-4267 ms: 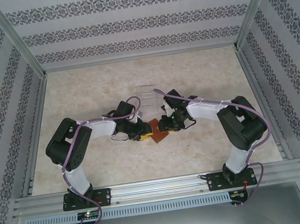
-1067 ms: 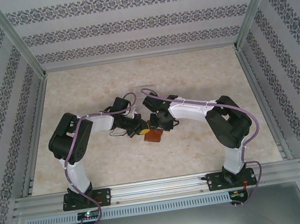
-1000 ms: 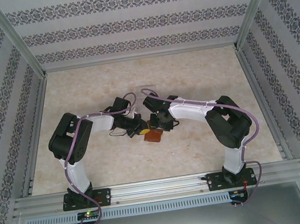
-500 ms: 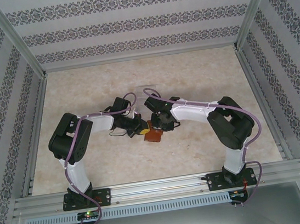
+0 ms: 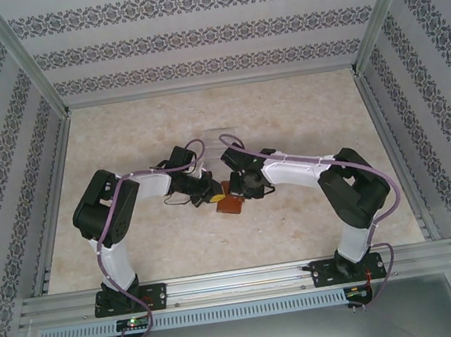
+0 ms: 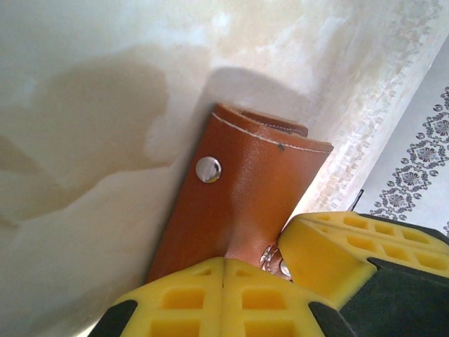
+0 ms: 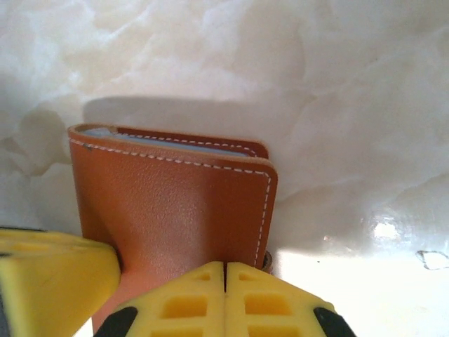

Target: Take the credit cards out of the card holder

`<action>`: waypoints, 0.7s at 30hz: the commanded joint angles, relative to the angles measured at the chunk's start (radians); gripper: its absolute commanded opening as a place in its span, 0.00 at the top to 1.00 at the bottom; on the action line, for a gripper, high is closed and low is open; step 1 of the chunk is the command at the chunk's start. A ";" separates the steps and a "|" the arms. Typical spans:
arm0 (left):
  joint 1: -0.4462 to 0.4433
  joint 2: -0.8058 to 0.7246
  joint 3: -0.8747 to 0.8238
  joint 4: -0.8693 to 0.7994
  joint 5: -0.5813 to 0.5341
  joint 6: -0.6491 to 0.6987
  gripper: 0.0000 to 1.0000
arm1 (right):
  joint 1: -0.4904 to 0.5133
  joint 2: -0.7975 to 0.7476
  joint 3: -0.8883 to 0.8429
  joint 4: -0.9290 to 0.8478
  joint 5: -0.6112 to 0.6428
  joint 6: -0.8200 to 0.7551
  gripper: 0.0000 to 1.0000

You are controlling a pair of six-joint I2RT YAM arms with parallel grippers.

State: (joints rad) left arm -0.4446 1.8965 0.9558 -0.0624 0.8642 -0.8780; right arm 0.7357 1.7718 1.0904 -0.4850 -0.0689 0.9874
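The card holder (image 5: pixel 230 204) is a reddish-brown leather wallet, folded, low over the marble table between the two arms. In the left wrist view the card holder (image 6: pixel 238 189) shows its silver snap, and my left gripper (image 6: pixel 223 261) is shut with the leather puckered at its tips. In the right wrist view the card holder (image 7: pixel 175 210) shows white stitching and a grey-blue inner edge, and my right gripper (image 7: pixel 224 265) is shut on its near edge. From above, the left gripper (image 5: pixel 212 193) and right gripper (image 5: pixel 242 190) meet at the holder. The credit cards are hidden inside.
A clear plastic tray (image 5: pixel 219 137) lies just beyond the grippers. The right gripper's yellow finger (image 6: pixel 351 246) crowds the holder's right side; the left gripper's finger (image 7: pixel 49 270) crowds its left. Patterned walls and metal rails (image 5: pixel 224 281) enclose the table (image 5: pixel 301 109).
Since 4.3 s ago both grippers stayed about in place with the holder. Over the last second the right arm's elbow drifted right; the holder barely moved.
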 commanded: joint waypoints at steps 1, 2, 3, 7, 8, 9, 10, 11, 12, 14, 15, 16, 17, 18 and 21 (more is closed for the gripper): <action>0.012 0.050 -0.070 -0.150 -0.137 0.021 1.00 | 0.006 -0.021 -0.033 0.009 -0.031 -0.009 0.94; 0.014 0.045 -0.073 -0.154 -0.141 0.023 1.00 | 0.005 -0.030 -0.040 0.010 -0.028 -0.010 0.93; 0.016 0.042 -0.076 -0.159 -0.142 0.026 1.00 | 0.002 -0.041 -0.047 0.010 -0.023 -0.009 0.92; 0.016 0.033 -0.070 -0.175 -0.136 0.030 1.00 | -0.004 -0.076 -0.051 -0.049 0.031 -0.013 0.83; 0.016 0.028 -0.065 -0.186 -0.135 0.034 1.00 | -0.004 -0.082 -0.047 -0.067 0.043 -0.019 0.82; 0.016 0.017 -0.058 -0.196 -0.138 0.035 1.00 | -0.005 -0.085 -0.042 -0.082 0.053 -0.025 0.80; 0.017 0.009 -0.054 -0.205 -0.142 0.037 1.00 | -0.007 -0.086 -0.039 -0.097 0.060 -0.028 0.77; 0.016 0.000 -0.047 -0.215 -0.148 0.039 1.00 | -0.007 -0.087 -0.033 -0.108 0.061 -0.032 0.75; 0.015 -0.008 -0.038 -0.227 -0.151 0.042 1.00 | -0.006 -0.087 -0.029 -0.113 0.060 -0.035 0.73; 0.015 -0.019 -0.021 -0.245 -0.149 0.048 1.00 | -0.004 -0.095 -0.025 -0.105 0.045 -0.041 0.69; 0.016 -0.023 -0.015 -0.251 -0.149 0.049 1.00 | -0.002 -0.097 -0.026 -0.092 0.036 -0.043 0.65; 0.017 -0.030 -0.006 -0.259 -0.150 0.051 1.00 | -0.002 -0.096 -0.029 -0.076 0.022 -0.043 0.61; 0.017 -0.035 0.002 -0.268 -0.152 0.057 1.00 | -0.002 -0.092 -0.030 -0.062 0.006 -0.046 0.58; 0.017 -0.040 0.011 -0.277 -0.153 0.061 1.00 | -0.002 -0.086 -0.031 -0.054 -0.003 -0.046 0.56; 0.016 -0.051 0.033 -0.294 -0.154 0.064 1.00 | -0.003 -0.066 -0.026 -0.063 -0.008 -0.049 0.54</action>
State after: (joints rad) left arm -0.4427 1.8549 0.9833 -0.2081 0.7979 -0.8394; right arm 0.7353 1.6997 1.0554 -0.5388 -0.0616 0.9504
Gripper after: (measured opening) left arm 0.042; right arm 0.456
